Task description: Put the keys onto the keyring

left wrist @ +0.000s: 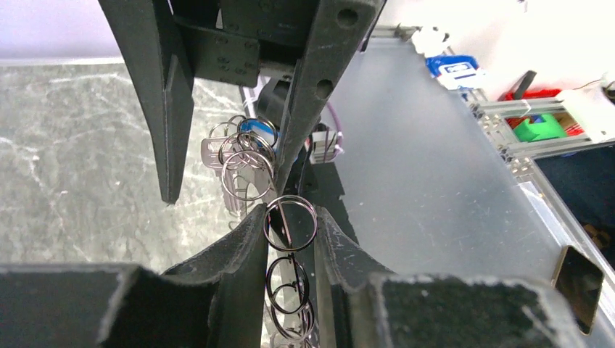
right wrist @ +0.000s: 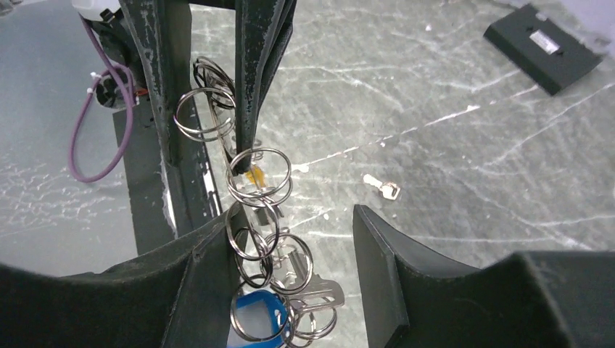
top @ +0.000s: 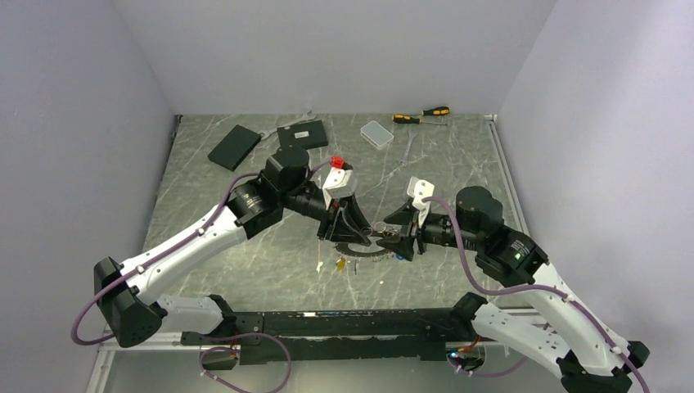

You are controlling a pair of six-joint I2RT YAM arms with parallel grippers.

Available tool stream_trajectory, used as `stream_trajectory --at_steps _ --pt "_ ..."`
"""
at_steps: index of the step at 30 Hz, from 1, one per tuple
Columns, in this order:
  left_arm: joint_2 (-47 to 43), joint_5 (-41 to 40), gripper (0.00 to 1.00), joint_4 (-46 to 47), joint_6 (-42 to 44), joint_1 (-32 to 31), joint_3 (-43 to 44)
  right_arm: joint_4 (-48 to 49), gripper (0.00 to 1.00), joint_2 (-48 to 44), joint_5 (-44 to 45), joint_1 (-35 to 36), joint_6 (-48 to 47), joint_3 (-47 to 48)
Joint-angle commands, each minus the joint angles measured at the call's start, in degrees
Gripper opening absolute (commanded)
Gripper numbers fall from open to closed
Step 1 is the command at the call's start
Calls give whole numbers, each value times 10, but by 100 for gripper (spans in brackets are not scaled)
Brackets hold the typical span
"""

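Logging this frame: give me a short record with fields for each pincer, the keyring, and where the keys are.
left pincer: shut, pinching a ring of the keyring
right pincer: open, the chain of rings between its fingers, close to one of them
on keyring: blue-tag key, yellow-tag key and a silvery key
off keyring: loose key, lying on the table
task state: not finished, a key left to thread
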Motion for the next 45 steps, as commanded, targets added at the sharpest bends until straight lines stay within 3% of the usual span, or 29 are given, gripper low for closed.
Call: stream_trajectory --at_steps 1,11,18,24,26,29,32,38,39,40,41,45 --pt "-2 57 0 85 -71 2 6 86 59 -20 -19 -2 -25 -13" --pt "6 69 0 107 -88 2 -5 90 64 6 -56 -1 -31 20" --pt "14 79 0 127 -108 2 -13 102 61 12 -59 -1 -24 34" --pt "21 81 0 127 -106 3 -13 114 40 22 -92 -1 -3 46" --pt "23 81 0 123 -103 4 -12 114 21 30 -104 -1 6 53" --pt "31 83 0 100 -95 4 -7 105 2 42 -110 -1 14 62" --pt "43 90 1 65 -82 4 0 97 0 46 -111 -1 19 67" --pt "42 60 35 -25 -7 5 14 66 0 61 -109 -1 42 79" --pt "38 46 45 -35 4 5 14 60 0 63 -105 -1 47 80" --pt "33 32 64 -42 13 5 15 56 0 65 -102 -1 54 78" --pt "26 20 71 -48 21 5 16 53 0 67 -98 -1 62 76" --pt "-1 -44 87 -73 51 6 24 41 0 69 -72 -1 96 65"
